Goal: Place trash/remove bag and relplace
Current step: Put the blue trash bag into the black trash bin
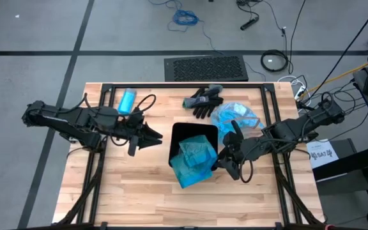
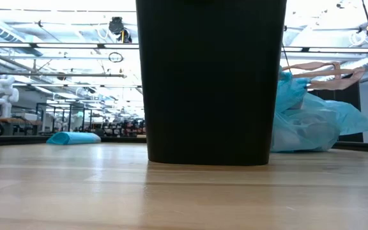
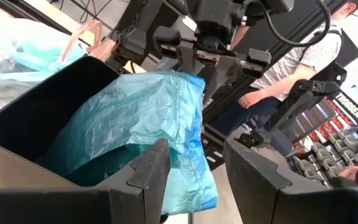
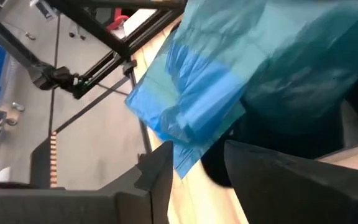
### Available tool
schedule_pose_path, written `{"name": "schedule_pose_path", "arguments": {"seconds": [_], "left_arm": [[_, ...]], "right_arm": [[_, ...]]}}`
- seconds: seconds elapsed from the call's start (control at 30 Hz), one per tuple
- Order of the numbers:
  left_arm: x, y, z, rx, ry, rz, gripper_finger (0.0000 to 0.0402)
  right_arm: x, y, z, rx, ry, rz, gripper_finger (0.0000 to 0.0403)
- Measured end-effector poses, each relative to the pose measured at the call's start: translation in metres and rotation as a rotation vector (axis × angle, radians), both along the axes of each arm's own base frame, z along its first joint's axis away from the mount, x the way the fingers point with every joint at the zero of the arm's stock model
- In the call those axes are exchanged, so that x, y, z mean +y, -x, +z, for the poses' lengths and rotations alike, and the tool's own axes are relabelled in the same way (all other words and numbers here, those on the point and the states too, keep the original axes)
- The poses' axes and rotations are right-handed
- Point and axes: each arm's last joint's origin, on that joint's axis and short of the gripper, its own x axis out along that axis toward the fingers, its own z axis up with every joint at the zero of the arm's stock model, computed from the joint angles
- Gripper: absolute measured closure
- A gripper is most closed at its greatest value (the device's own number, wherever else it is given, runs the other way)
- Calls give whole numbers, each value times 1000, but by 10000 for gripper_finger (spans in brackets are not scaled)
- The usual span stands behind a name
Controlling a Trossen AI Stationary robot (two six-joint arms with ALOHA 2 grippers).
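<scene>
While black bin stands mid-bench, blue bag drapes its near rim; right tool beside, nearer, fingers apart, gripping nothing; left tool parted, empty.

Grey floor with strewn cables; black mat beside the wooden table.

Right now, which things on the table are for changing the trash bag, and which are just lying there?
For the job: bin; new blue bag draped in it; full bag behind the right gripper; bag roll.
Just lying about: black gloves; mat and cables on the floor.
</scene>
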Motion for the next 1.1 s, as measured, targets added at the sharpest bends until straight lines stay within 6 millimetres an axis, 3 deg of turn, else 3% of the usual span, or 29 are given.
{"name": "schedule_pose_path", "arguments": {"seconds": [0.43, 0.63, 0.73, 1.1], "left_arm": [[0, 0, 0, 1, 26, 5, 244], [-1, 0, 0, 1, 26, 2, 244], [-2, 0, 0, 1, 26, -2, 244], [-3, 1, 1, 0, 27, -9, 244]], "right_arm": [[-15, -17, -2, -82, 141, -199, 269], [-17, -30, -5, -86, 116, -76, 270], [-20, -32, -10, -56, 144, -105, 278], [-26, -44, -13, -69, 176, -34, 336]]}}
